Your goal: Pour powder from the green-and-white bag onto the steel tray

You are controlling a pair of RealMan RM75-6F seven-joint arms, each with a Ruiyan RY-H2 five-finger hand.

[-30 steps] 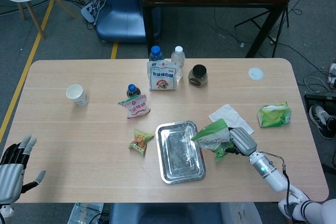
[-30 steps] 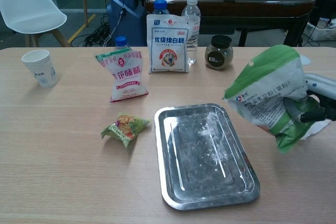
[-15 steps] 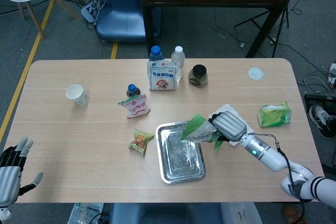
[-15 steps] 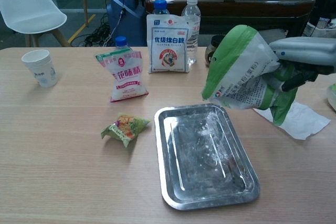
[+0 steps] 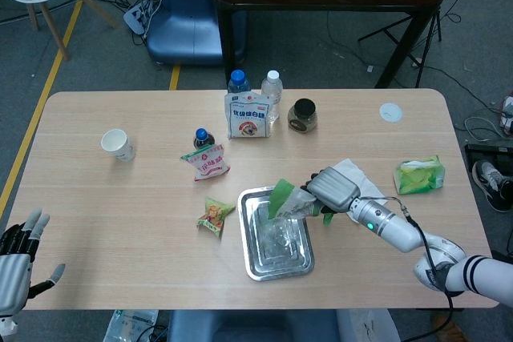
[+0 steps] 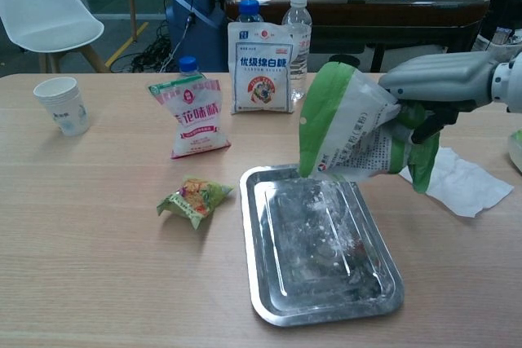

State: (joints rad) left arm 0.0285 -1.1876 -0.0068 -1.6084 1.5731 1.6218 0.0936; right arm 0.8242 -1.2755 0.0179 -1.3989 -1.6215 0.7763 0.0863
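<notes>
The right hand (image 6: 428,87) grasps the green-and-white powder bag (image 6: 347,128) by its rear end, tipping it so the green mouth edge points down over the far end of the rectangular steel tray (image 6: 269,299); in the head view the same right hand (image 5: 330,188) holds the bag (image 5: 290,199) above the tray's far right corner (image 5: 252,266). White powder (image 6: 330,218) lies scattered over the tray floor below the bag. The left hand (image 5: 18,255) is released, fingers spread, holding nothing, at the near left edge of the light wooden table (image 5: 120,222), well apart from everything else. Just left of the tray lies a small crumpled green-and-yellow snack packet (image 6: 194,199). A white paper napkin (image 6: 461,185) lies on the table to the right of the tray, behind the bag. Farther back stand a red-and-white pouch (image 6: 189,116) with a blue-capped bottle behind it, a white paper cup (image 6: 64,106) far left, a tall white printed bag (image 6: 261,67) fronting two water bottles (image 6: 297,30), and a dark-lidded glass jar (image 5: 302,115).
</notes>
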